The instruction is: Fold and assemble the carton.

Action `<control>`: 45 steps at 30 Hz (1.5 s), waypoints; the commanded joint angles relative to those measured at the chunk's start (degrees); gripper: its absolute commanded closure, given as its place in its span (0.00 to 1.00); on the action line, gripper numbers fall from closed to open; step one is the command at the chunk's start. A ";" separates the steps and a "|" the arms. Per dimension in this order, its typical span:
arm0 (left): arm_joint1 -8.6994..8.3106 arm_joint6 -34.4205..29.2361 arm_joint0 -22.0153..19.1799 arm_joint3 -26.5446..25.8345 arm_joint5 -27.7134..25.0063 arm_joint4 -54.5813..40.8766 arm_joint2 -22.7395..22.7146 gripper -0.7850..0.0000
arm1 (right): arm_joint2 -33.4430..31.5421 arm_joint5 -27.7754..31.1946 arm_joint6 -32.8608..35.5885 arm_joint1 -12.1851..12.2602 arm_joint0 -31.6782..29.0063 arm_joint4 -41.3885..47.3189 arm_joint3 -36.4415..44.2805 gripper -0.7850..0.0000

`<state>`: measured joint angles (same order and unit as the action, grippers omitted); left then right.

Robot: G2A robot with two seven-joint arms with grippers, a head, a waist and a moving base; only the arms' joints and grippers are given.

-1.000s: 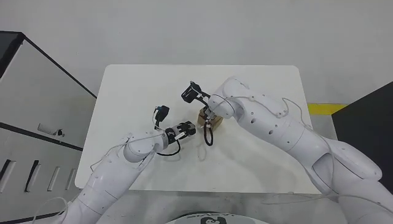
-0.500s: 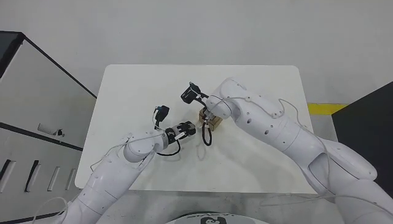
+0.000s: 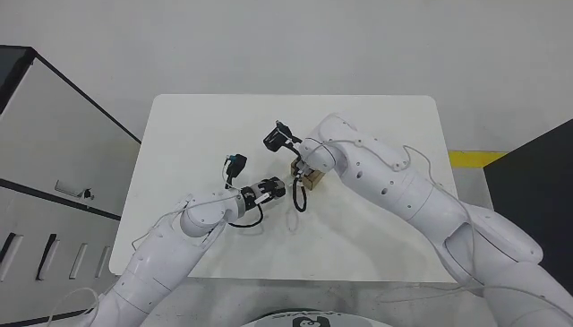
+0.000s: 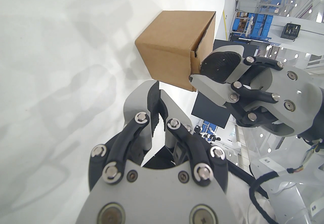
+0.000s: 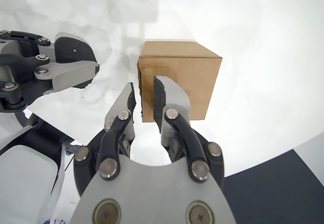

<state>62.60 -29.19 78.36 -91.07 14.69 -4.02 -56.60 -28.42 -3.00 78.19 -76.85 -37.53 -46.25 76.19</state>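
Top view: gripper [image 3: 299, 174] seemingly astride carton [image 3: 312, 182]

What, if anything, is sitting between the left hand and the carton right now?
Nothing visible. Only bare table lies between the left hand and the near face of the carton. The right hand is at the carton's side edge, off to one side of that path.
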 commanded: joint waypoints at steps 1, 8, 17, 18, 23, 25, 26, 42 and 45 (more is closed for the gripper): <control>0.00 0.00 0.00 0.00 0.00 0.00 0.00 1.00 | -0.54 0.11 -0.06 -0.05 -0.11 0.67 -0.17 0.55; 0.00 0.00 0.00 0.00 0.00 0.00 0.00 1.00 | -2.84 -0.20 -0.94 0.01 -1.07 2.54 0.01 0.58; 0.00 0.00 0.00 0.00 0.00 0.00 0.00 1.00 | -12.03 -1.65 -6.55 1.44 -4.09 11.14 0.70 0.78; 0.00 0.00 0.00 0.00 0.00 0.00 0.00 1.00 | -13.79 -1.87 -7.74 1.76 -4.85 12.76 0.67 0.88; 0.00 0.00 0.00 0.00 0.00 0.00 0.00 1.00 | -20.16 -1.74 -9.74 3.24 -8.37 17.82 0.64 1.00; 0.00 0.00 0.00 0.00 0.00 0.00 0.00 1.00 | -21.00 -1.58 -9.67 3.60 -9.42 17.98 0.63 1.00; 0.00 0.00 0.00 0.00 0.00 0.00 0.00 1.00 | -21.18 -1.45 -9.61 3.71 -9.81 18.00 0.46 1.00; 0.00 0.00 0.00 0.00 0.00 0.00 0.00 1.00 | -18.06 -0.54 -10.98 2.71 -8.82 17.88 -6.58 1.00; 0.00 0.00 0.00 0.00 0.00 0.00 0.00 1.00 | -17.22 -0.36 -10.89 2.39 -8.44 17.94 -7.38 1.00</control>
<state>62.60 -29.19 78.36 -91.07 14.69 -4.02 -56.60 -45.95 -3.40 67.26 -74.35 -46.08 -28.32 69.09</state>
